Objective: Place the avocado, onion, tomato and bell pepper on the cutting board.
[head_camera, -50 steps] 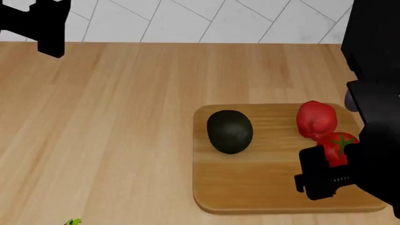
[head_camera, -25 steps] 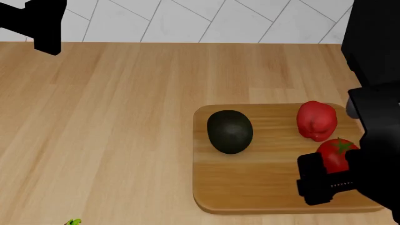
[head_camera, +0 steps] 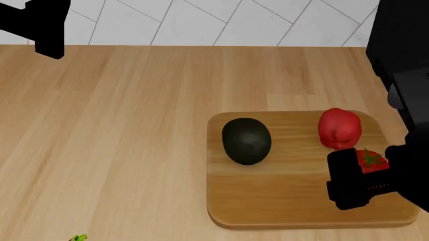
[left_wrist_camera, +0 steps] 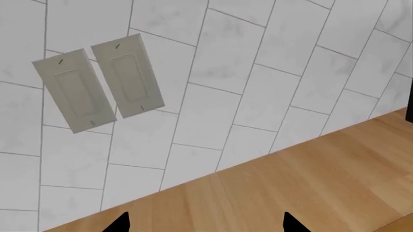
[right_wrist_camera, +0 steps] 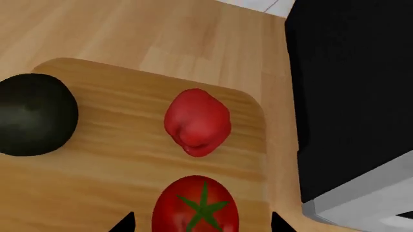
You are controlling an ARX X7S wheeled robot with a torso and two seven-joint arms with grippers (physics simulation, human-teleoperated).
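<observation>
Tomato [head_camera: 372, 161] half behind right gripper [head_camera: 365, 175]

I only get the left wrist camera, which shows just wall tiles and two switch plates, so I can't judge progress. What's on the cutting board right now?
Observer: The head view shows the avocado and the bell pepper lying on the cutting board.
Operator: And the tomato?
Observer: The tomato is over the board next to the pepper, between the right gripper's fingertips.
Operator: Is it clamped?
Observer: It seems not. The right wrist view shows gaps between the tomato and the tips on both sides, so the gripper looks open.
Operator: Any onion?
Observer: None shows in any view.
</observation>
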